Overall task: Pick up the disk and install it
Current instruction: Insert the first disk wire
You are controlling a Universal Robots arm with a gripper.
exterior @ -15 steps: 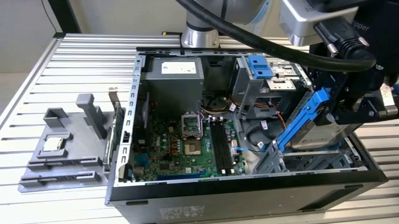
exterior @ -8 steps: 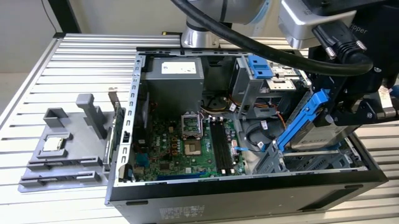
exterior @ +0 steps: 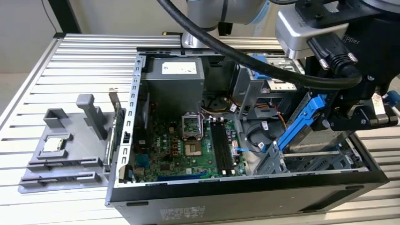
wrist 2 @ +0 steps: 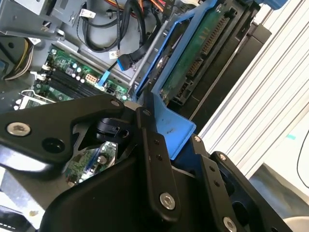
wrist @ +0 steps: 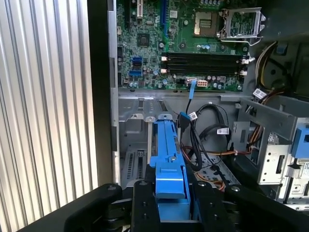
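The disk (exterior: 301, 124), a flat drive framed by a blue rail bracket, hangs tilted on edge over the drive bay at the exterior view's right end of the open computer case (exterior: 250, 190). My gripper (exterior: 351, 115) is shut on its upper end. In the second wrist view the disk (wrist 2: 203, 53) shows its green circuit-board side, and the gripper (wrist 2: 171, 128) clamps the blue tab between black fingers (wrist 2: 150, 150). In the first wrist view the disk (wrist: 166, 145) is seen edge-on, pointing down into the grey metal bay (wrist: 137, 125), with the gripper (wrist: 171, 191) closed on it.
Inside the case lie the motherboard (exterior: 187, 145), a grey power supply (exterior: 175, 77) and loose cables (wrist: 207, 125) beside the bay. A grey fixture (exterior: 69, 150) with a small silver chip (exterior: 53, 144) stands at the exterior view's left on the slatted table (exterior: 75, 70).
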